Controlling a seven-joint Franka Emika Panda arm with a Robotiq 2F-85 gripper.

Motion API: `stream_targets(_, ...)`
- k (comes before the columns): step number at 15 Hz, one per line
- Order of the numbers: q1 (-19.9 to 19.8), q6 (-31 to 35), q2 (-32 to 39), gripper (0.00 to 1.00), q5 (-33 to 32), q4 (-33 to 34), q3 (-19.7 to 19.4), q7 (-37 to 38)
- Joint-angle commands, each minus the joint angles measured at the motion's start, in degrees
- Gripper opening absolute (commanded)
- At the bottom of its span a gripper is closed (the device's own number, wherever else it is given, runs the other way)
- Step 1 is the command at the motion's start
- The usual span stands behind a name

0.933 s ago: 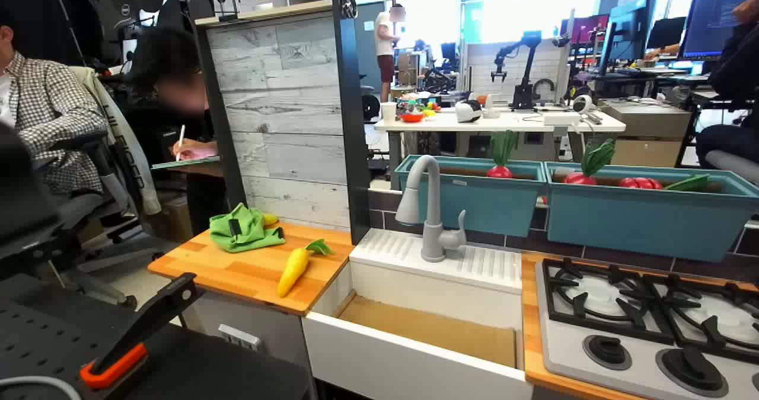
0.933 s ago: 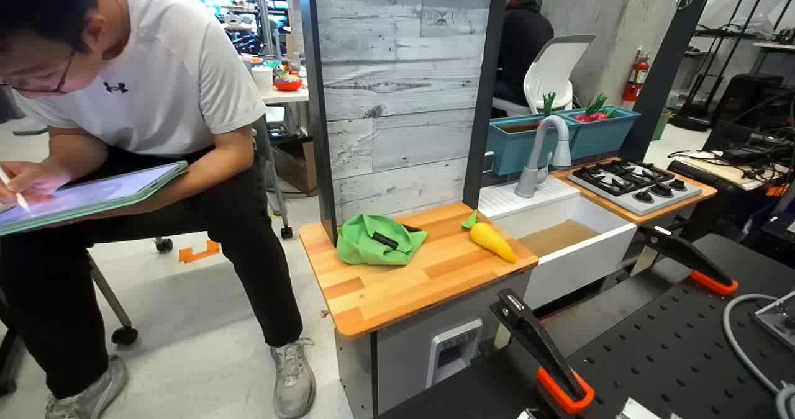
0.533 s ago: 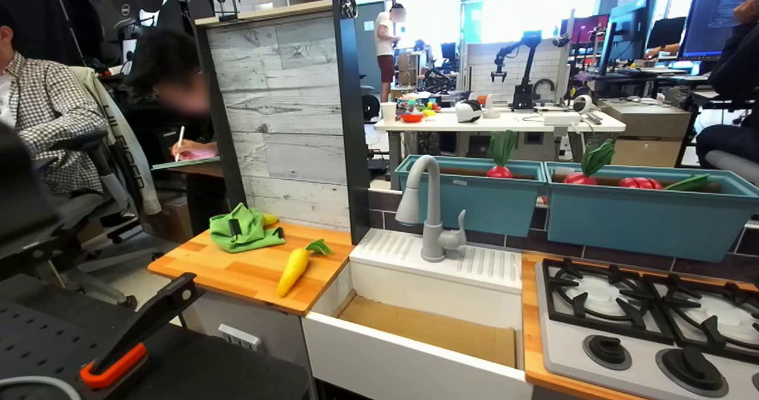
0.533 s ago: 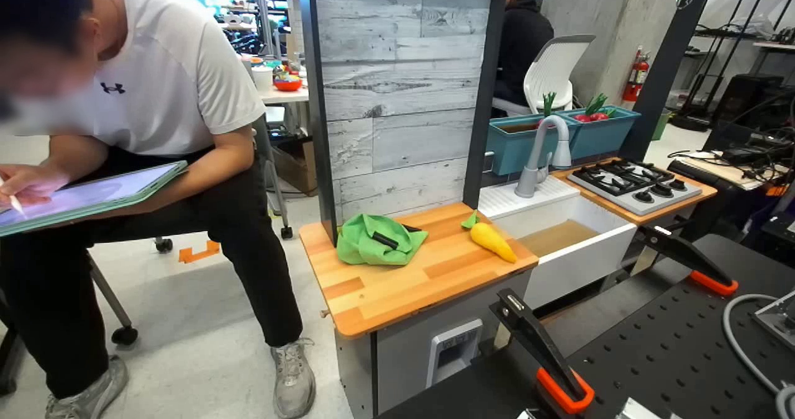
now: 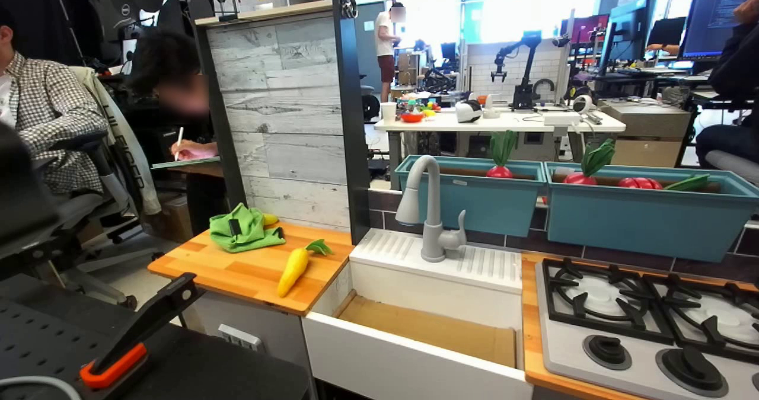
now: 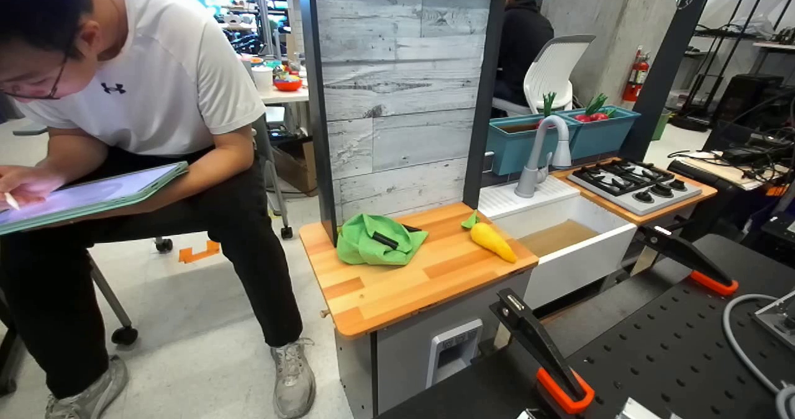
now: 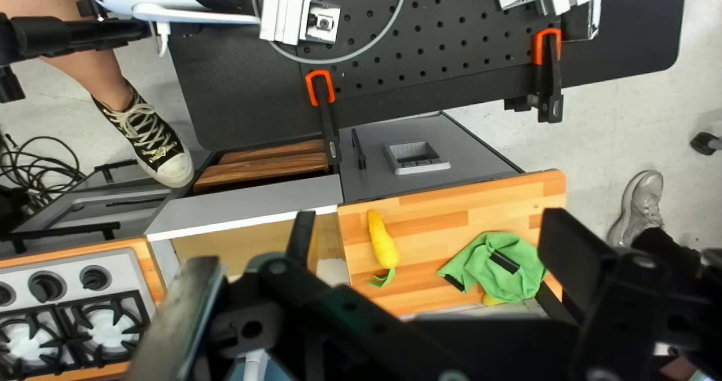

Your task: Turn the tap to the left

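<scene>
Tap (image 5: 433, 210) likely light and stiff

The fingers (image 7: 575, 257) are spread, with nothing held between; the tap stands well apart from them. Smooth, slightly slippery plastic is presumed. Hold is best taken on the spout (image 5: 424, 162), near its outer end, for leverage.
</scene>
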Motion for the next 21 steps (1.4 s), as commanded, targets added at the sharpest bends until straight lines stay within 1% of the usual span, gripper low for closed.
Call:
stream_targets(1,-1.1,8.3,5.9,1.0,-0.9,-0.3,-1.4,-0.2)
stream_targets(3,-1.5,13.7,9.8,1.0,-0.9,-0.3,-2.2,-0.5)
stream_targets(9,-3.0,30.5,26.5,1.0,1.1,2.5,-5.2,-1.2)
stream_targets(10,-3.1,33.5,29.3,1.0,1.6,3.0,-6.0,-1.7)
stream_targets(13,-2.6,39.5,36.7,1.0,4.9,5.7,-8.4,-3.7)
stream_targets(16,-2.1,43.8,43.6,1.0,11.6,9.1,-10.1,-7.5)
stream_targets(17,-2.1,44.1,46.0,1.0,14.5,10.6,-10.3,-9.1)
stream_targets(20,-3.3,44.3,53.9,1.0,21.8,16.6,-9.0,-10.9)
stream_targets(21,-4.1,43.3,56.6,1.0,23.3,19.1,-8.3,-10.5)
